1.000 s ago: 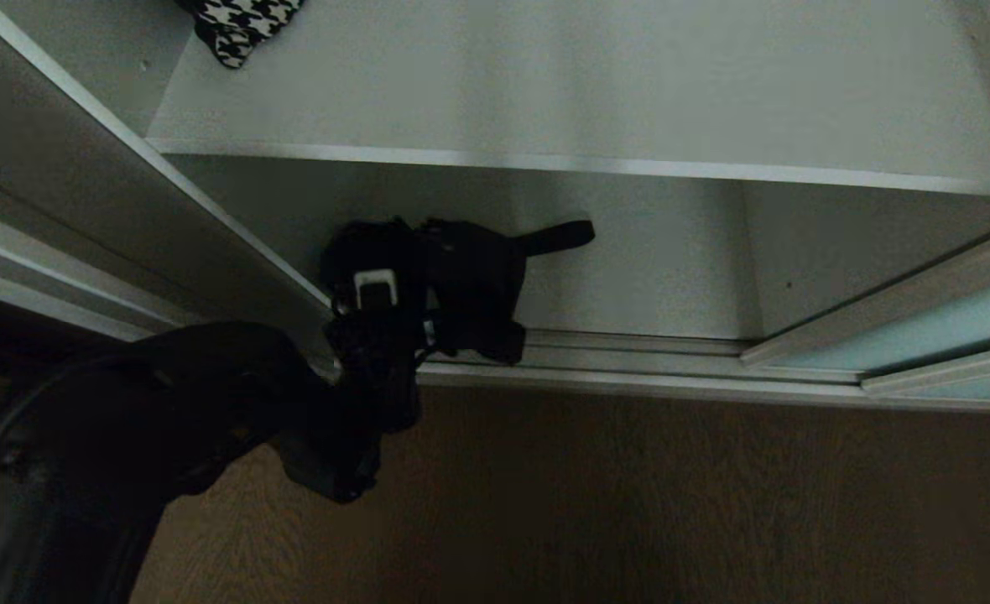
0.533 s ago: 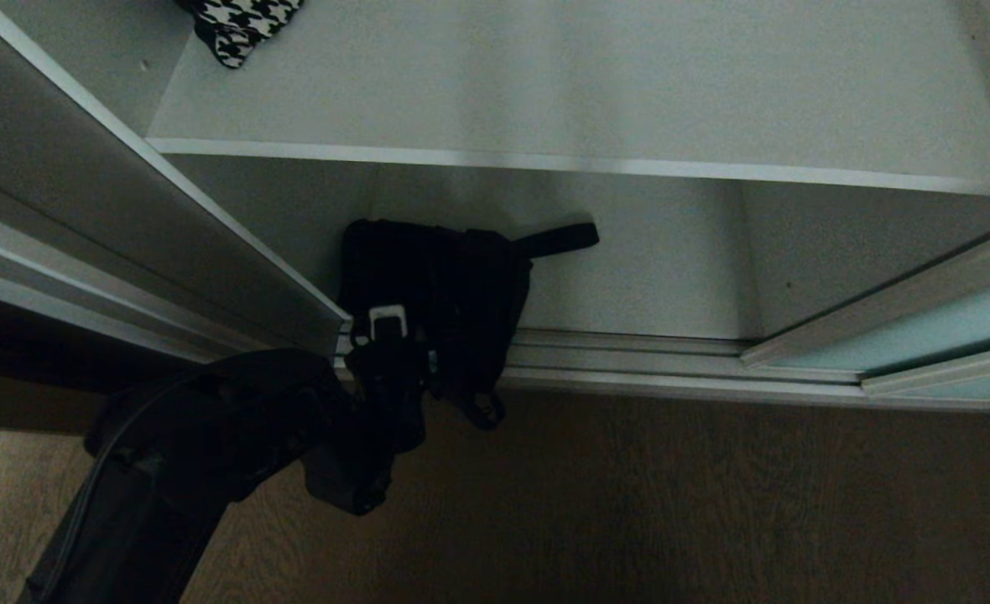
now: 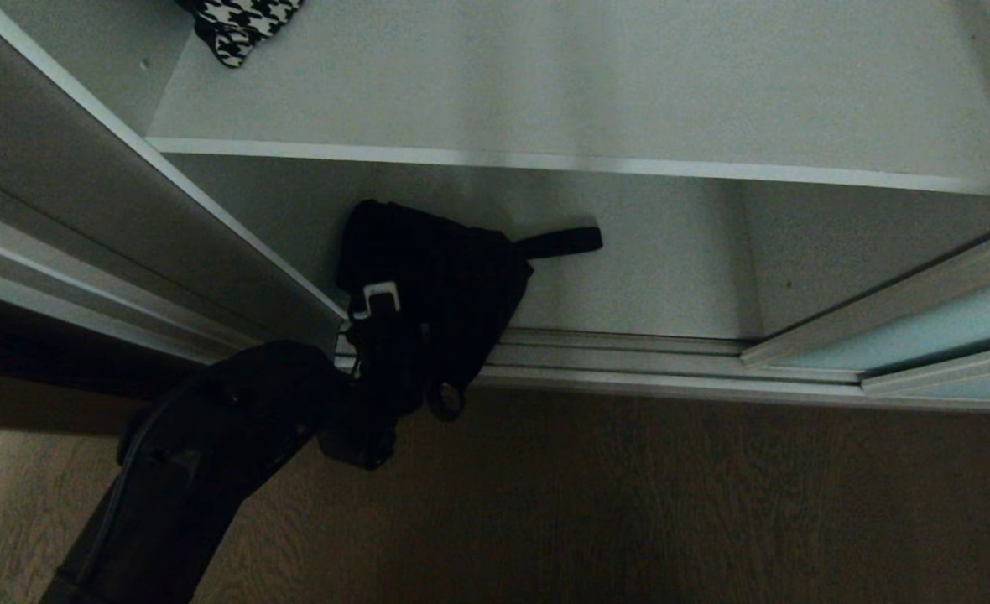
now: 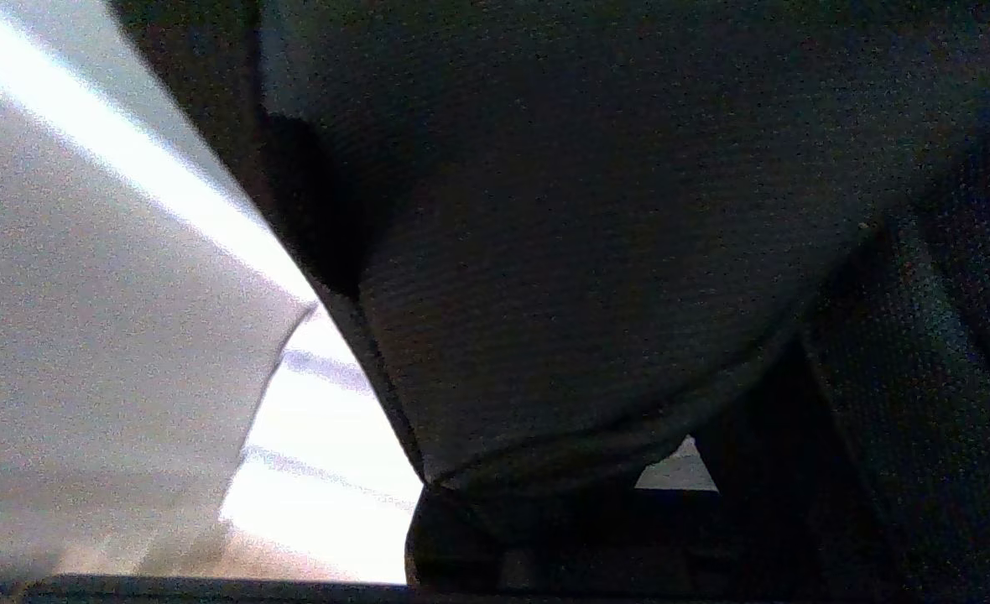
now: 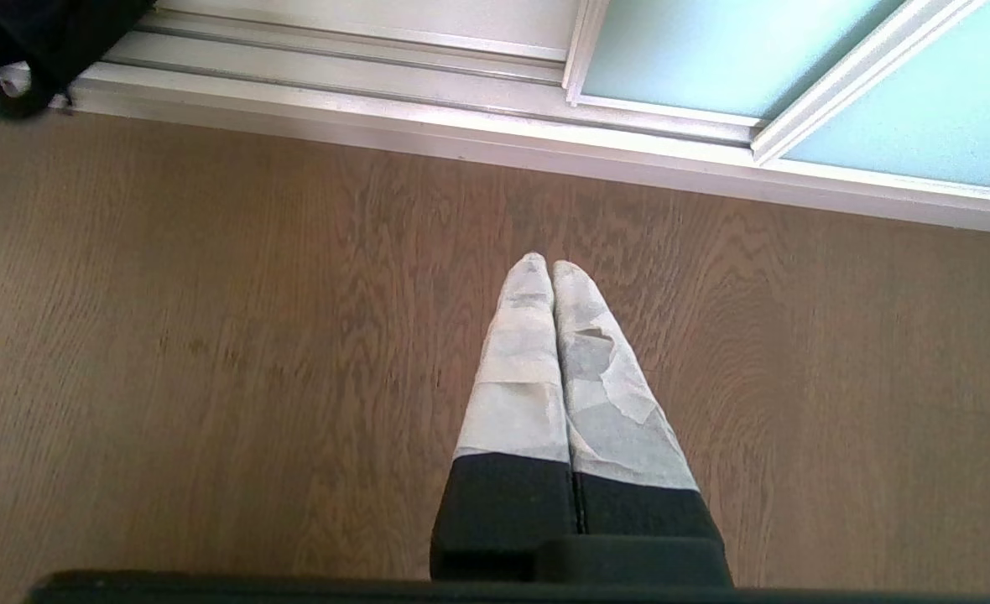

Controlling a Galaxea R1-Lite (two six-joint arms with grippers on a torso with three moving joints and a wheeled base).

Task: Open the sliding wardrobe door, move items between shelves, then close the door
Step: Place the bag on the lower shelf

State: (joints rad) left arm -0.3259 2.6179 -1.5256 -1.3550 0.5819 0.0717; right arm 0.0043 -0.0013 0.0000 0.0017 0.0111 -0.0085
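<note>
Wardrobe interior, matte grey shelves (image 3: 596, 92); wood-grain floor (image 3: 671, 503); teal sliding door (image 3: 923, 335) at 3 o'clock. Black bag (image 3: 445, 285) on lower board, overhanging track (image 3: 629, 369), partly masked by left pincer (image 3: 377, 335) pinching it. Houndstooth piece (image 3: 239, 25) at 11 o'clock, cropped. Right pincer (image 5: 552, 268) pressed together above floor. No legible writing.

The left arm (image 3: 184, 470) rises from the head view's seven o'clock corner toward one o'clock, its dark forearm ending in a bent wrist just left of the picture's centre. The left gripper (image 3: 390, 335) points on toward twelve o'clock with a pale patch on its upper finger; its own camera is filled with dark cloth pressed close, so the finger spacing cannot be read there. The right gripper (image 5: 549, 267) points forward, tilted somewhat down, its two pale-wrapped fingers (image 5: 520, 369) pressed together tip to tip.
</note>
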